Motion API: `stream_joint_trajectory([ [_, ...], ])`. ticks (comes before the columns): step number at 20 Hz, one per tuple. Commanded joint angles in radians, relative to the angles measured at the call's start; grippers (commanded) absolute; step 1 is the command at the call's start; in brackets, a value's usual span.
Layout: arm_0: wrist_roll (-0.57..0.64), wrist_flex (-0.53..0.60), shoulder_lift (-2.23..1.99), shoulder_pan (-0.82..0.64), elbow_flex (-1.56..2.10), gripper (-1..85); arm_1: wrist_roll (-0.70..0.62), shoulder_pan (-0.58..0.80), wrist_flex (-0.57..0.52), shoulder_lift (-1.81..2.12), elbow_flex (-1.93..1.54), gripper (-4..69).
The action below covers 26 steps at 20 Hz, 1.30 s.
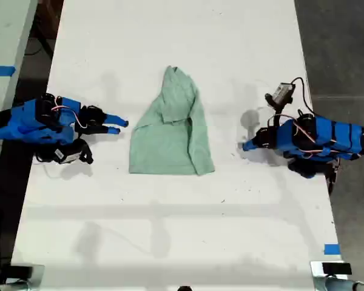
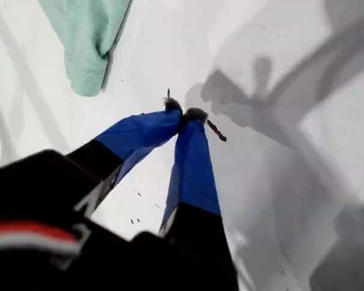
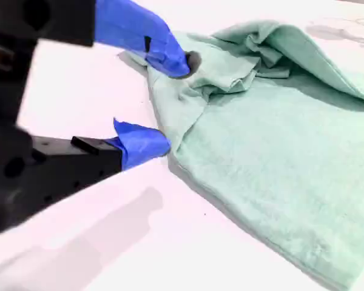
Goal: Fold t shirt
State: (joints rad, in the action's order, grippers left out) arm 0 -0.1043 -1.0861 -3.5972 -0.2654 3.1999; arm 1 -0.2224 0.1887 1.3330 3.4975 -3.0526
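The pale green t shirt (image 1: 170, 136) lies in the middle of the white table, partly folded, with one side flap laid over its body. My second gripper (image 1: 120, 125), on the arm at the exterior view's left, is open at the t shirt's (image 3: 273, 139) side edge. Both of its blue fingertips (image 3: 173, 59) are just short of the cloth, over bare table. My first gripper (image 1: 247, 145), at the exterior view's right, is shut on nothing (image 2: 183, 115) and stands apart from the t shirt (image 2: 88, 36), over bare table.
The white table (image 1: 182, 230) has its side edges beneath both arms. Dark floor (image 1: 346, 48) lies off the exterior view's right. A blue tape mark (image 1: 331, 248) sits near the front right corner in that view. A second pale surface with blue tape (image 1: 0, 71) stands at its left.
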Motion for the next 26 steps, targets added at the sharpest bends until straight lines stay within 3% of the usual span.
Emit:
stream_joint_trajectory([
  [1,0.081,0.155,-0.003,0.126,0.026,-0.2,0.029,-0.014,-0.005,0.012,-0.051,2.4],
  [4,0.029,0.121,0.092,0.161,-0.195,-0.3,0.032,-0.011,-0.003,0.012,-0.051,2.4],
  [8,0.064,0.051,0.902,0.199,-0.687,11.5,0.034,-0.009,-0.003,0.012,-0.051,2.4],
  [12,0.077,0.028,1.470,0.175,-0.925,15.6,0.035,-0.012,-0.003,0.012,-0.051,2.4],
  [19,-0.028,0.067,1.655,0.183,-0.940,15.2,0.032,-0.014,-0.003,0.012,-0.049,2.4],
  [26,-0.008,0.147,1.752,0.146,-0.974,12.2,0.032,-0.014,-0.003,0.012,-0.049,2.4],
])
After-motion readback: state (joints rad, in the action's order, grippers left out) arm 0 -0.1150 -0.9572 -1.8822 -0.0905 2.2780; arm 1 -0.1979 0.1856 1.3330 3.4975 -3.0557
